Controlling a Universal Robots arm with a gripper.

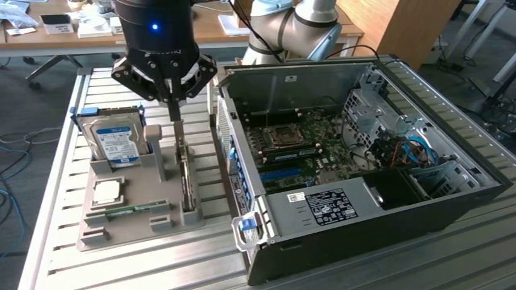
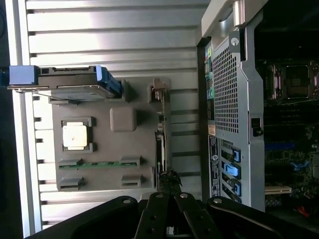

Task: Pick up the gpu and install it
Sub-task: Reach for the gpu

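Observation:
The gpu [image 1: 187, 176] stands on its long edge in a slot of the grey holder tray [image 1: 133, 211], left of the computer case in the exterior view. Its green edge [image 2: 159, 142] runs along the tray's side nearest the case, and its metal end [image 2: 158, 93] sits by a tray post. My gripper [image 1: 173, 113] hangs above the middle part of the card, fingers pointing down and drawn together with nothing between them. In the wrist view the gripper [image 2: 170, 185] sits over the card's line.
The tray also holds a silver hard drive with a blue-white label [image 1: 118, 140], a processor chip [image 2: 75, 135] and a narrow green memory stick [image 2: 99, 164]. The open computer case [image 1: 419, 181] with its motherboard [image 1: 310, 148] lies close beside the tray on a slatted metal table [image 1: 145, 266].

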